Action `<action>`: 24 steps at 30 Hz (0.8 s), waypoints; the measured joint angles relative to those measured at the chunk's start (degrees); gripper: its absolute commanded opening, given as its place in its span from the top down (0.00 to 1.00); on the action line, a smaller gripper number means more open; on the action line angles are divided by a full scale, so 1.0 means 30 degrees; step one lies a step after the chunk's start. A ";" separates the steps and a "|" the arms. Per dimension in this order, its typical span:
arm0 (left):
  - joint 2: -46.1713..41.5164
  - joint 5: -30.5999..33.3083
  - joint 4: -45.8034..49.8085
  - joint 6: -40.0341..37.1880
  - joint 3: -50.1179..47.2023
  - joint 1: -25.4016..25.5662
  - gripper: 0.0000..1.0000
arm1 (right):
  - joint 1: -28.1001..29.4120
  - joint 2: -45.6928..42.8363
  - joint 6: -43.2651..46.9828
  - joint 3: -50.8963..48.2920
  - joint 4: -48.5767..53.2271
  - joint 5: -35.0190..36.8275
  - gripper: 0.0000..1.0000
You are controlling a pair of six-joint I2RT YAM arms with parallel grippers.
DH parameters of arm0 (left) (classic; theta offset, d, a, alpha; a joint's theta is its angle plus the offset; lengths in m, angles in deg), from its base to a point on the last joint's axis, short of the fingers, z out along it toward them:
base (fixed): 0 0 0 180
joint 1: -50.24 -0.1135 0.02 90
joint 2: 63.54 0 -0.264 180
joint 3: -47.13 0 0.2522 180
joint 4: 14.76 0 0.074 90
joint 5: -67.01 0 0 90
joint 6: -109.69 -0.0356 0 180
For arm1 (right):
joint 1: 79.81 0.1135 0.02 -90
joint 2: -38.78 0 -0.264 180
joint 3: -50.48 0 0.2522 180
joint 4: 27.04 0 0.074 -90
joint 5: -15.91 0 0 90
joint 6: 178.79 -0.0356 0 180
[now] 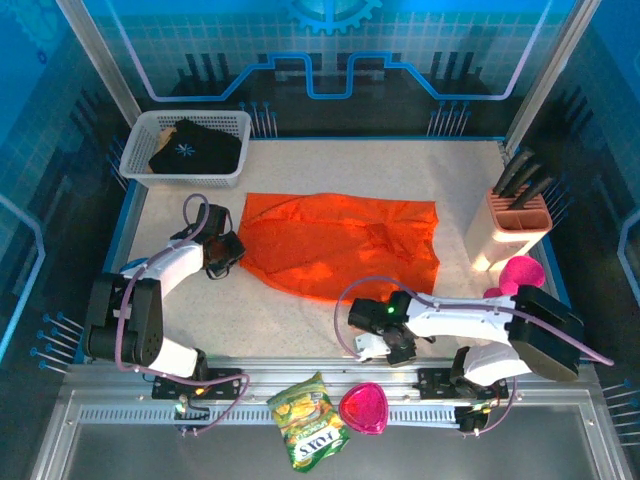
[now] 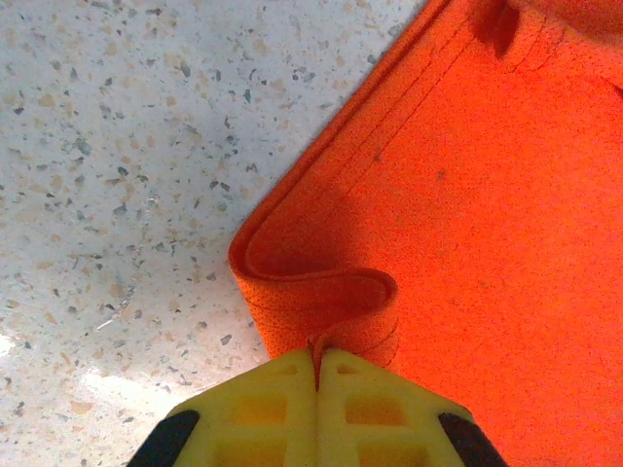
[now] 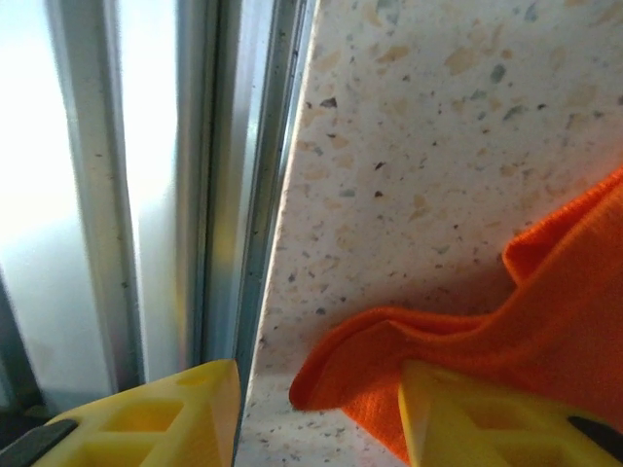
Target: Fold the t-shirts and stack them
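Since the orange shirt (image 1: 340, 245) is thin, limp knit, it should weigh next to nothing and hold no shape of its own. Any part left unheld will sag, drag and wrinkle, and a lift from one point would bunch it. It lies spread across the middle of the table (image 1: 300, 320), creased toward its 3 o'clock side. The hems look like the best place to grip: they are doubled and stitched, so less likely to slip from smooth fingers than a single layer.

The left claw (image 2: 316, 368) is clenched on the hem at the shirt's 9 o'clock edge, and its wrist view shows a small fold of orange cloth curling up right at the closed tips. The right claw (image 3: 316, 379) sits near the table's 6 o'clock edge with its fingers parted. A rounded corner of orange cloth lies between them, against one finger, not pinched as far as that view shows. It probably wants a deeper bite before any lift, since so small a corner could slide out.

The black shirt (image 1: 185, 147) sits bunched in the basket (image 1: 135, 155) at 11 o'clock. It looks equally soft and is best drawn out by a hem.
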 measured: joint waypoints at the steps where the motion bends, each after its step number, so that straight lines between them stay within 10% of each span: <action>1: 0.0000 0.0000 0.0000 -0.0007 0.0000 -0.0007 1.00 | 0.0000 0.0342 -0.0051 0.0007 -0.0175 0.0175 0.63; 8: 0.0000 0.0000 0.0000 -0.0087 0.0000 -0.0022 1.00 | -0.0029 0.1027 -0.0233 0.0423 0.0459 -0.0102 0.98; 24: -0.0787 0.0007 0.0765 -0.0168 0.0146 -0.0022 1.00 | -0.2171 -0.4080 0.0226 0.1137 0.0590 0.1800 1.00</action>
